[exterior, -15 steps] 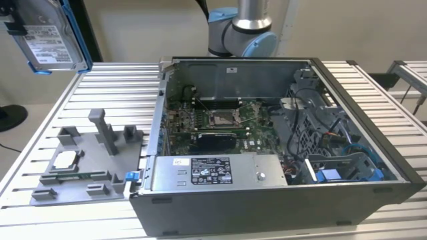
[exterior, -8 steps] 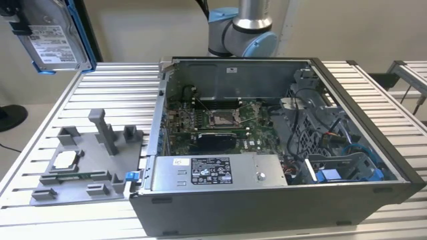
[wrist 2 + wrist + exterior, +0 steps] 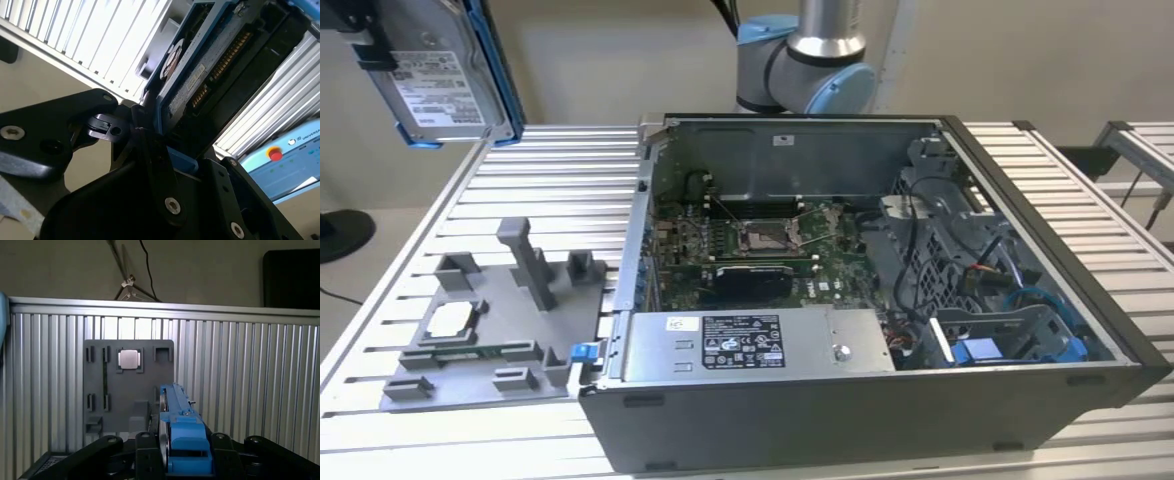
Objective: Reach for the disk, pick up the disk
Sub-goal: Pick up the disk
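Blue-framed silver disk [image 3: 444, 75], nearly upright, white label outward, aloft.

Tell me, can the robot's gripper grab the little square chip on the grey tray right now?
Probably not. The gripper is shut on the disk, held up in the air, so its jaws are full. Nothing covers the chip on the grey tray, so the way down looks free.

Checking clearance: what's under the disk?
In the first wrist view, a grey holder plate with a square chip lies beneath the disk on the slatted table. The disk covers one plate corner.
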